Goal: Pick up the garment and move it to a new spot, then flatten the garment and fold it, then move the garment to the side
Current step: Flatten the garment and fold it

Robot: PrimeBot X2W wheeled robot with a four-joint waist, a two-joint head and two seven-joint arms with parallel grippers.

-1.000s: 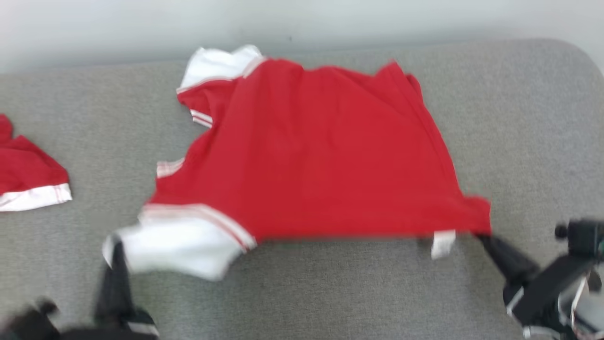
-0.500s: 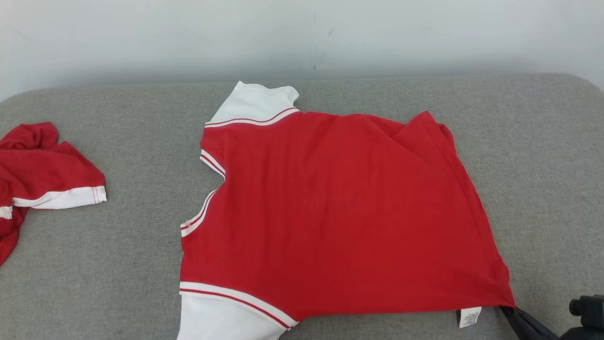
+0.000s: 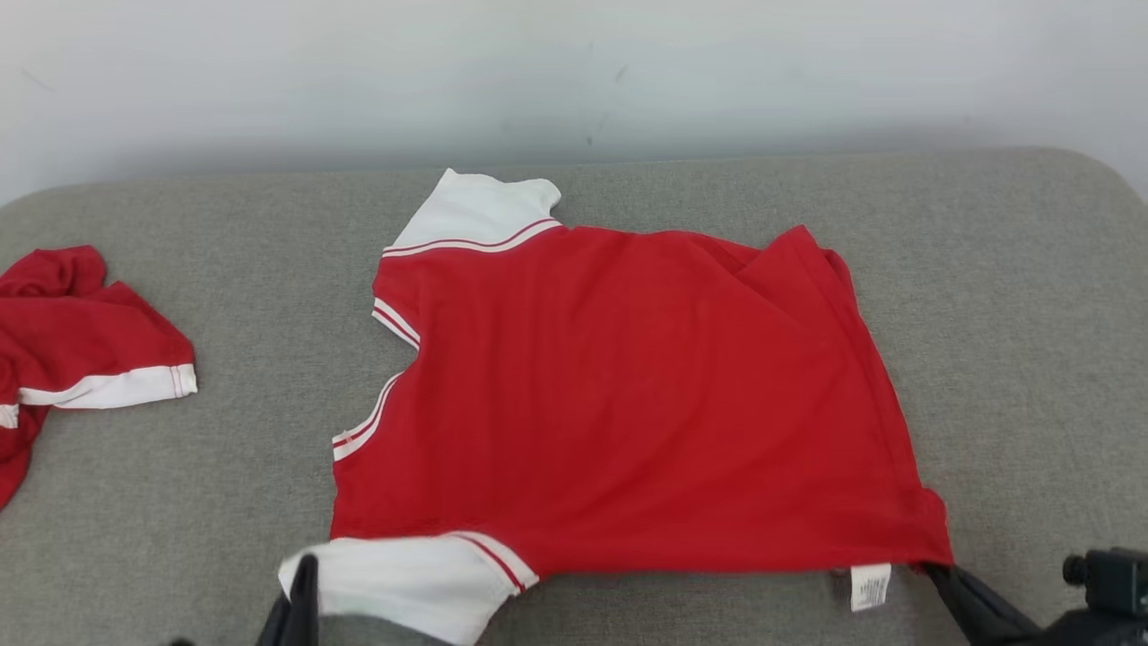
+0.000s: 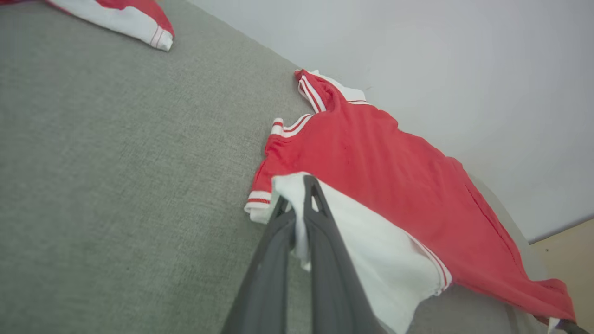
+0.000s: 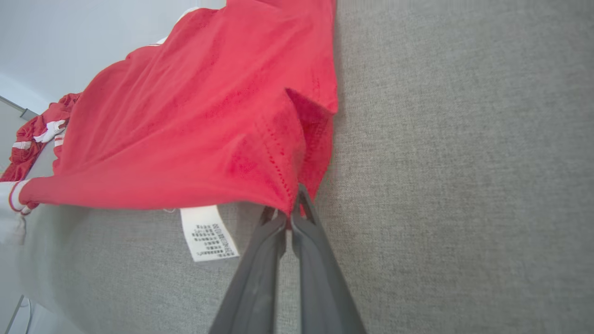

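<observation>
Grey cushion (image 3: 987, 296), one spread garment (image 3: 628, 404), one crumpled shirt (image 3: 72, 332)

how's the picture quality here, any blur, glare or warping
Head view: even, soft light, red shirt sharp, no glare. Left wrist view: wide-angle tilt, left gripper soft near the lens. Right wrist view: care label in focus, right gripper slightly blurred low down.

place: plain indoor room | cues: grey fabric pad (image 3: 179, 269), white wall (image 3: 574, 72)

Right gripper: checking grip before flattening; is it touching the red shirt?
Touching. Right wrist view: the right gripper pinches the red shirt at its hem corner.
</observation>
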